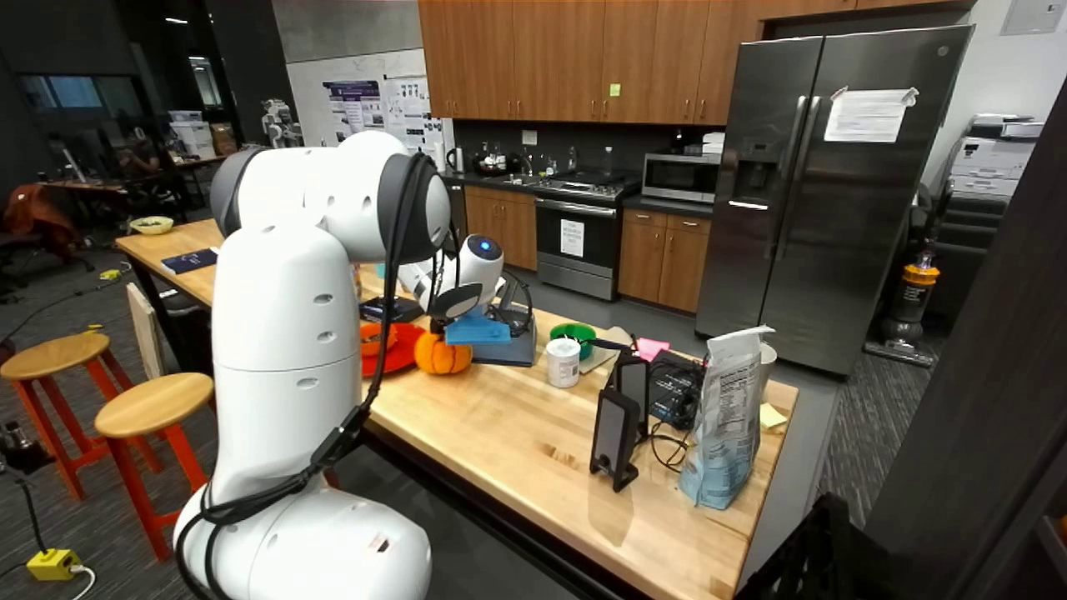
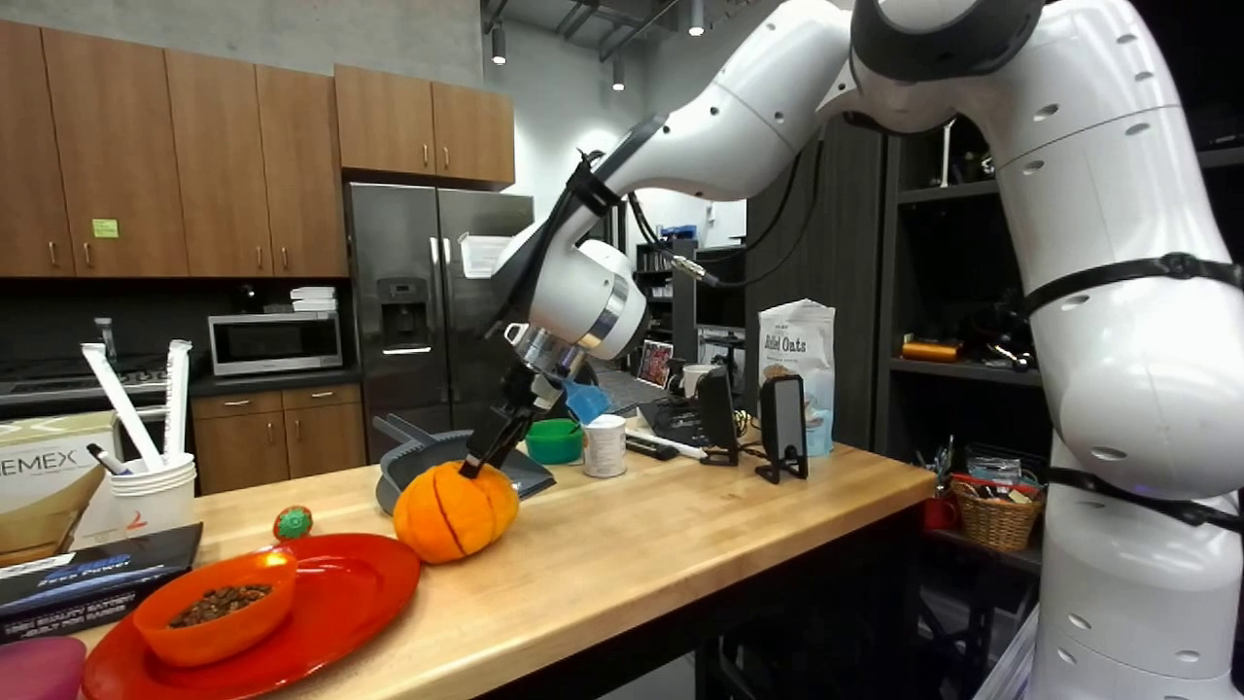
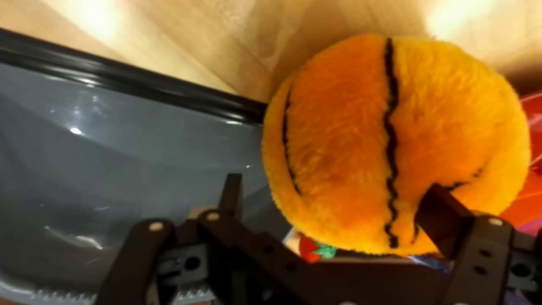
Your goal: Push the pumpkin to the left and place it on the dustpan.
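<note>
The spread jaws hang over the worktop (image 2: 680,530), one finger (image 3: 442,220) perhaps touching the orange pumpkin (image 3: 347,140), which sits just beside the grey dustpan (image 3: 106,165) and nearer the robot-side edge.

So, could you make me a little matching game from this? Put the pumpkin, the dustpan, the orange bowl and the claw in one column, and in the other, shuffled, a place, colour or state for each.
Things:
1. pumpkin
2. dustpan
3. orange bowl
4. claw

Place, colour or state:
A. on the red plate
B. open
C. orange with dark lines
D. grey and black-edged

Right pairs: 1-C; 2-D; 3-A; 4-B
</note>
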You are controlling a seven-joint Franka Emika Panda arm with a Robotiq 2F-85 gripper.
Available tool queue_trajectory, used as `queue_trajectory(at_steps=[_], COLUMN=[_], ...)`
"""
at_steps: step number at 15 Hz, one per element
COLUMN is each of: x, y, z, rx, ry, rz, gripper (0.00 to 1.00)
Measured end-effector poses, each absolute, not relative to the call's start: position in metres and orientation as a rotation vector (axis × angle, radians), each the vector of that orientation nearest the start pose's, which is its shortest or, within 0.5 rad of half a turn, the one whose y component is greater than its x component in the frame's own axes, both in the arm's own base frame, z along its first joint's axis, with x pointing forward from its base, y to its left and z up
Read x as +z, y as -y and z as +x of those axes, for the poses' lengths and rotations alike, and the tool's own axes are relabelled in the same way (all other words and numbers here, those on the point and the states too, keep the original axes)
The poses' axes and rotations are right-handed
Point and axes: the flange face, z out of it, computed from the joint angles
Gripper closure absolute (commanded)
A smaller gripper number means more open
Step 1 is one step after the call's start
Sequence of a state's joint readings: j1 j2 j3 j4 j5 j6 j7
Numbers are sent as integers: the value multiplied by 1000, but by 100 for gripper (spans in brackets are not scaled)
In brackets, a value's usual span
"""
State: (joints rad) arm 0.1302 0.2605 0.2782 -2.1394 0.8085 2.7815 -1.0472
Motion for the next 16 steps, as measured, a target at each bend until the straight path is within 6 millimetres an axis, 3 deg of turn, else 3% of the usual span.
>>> queue_trajectory(at_steps=[4,9,13,16], x=[304,311,351,370], y=[-205,-217,-187,-170], z=[569,588,637,656], rx=[-966,-1326,-1522,-1643], ry=[862,764,700,635], rz=[-2635,-2715,-2750,-2790], gripper=[0,0,0,0])
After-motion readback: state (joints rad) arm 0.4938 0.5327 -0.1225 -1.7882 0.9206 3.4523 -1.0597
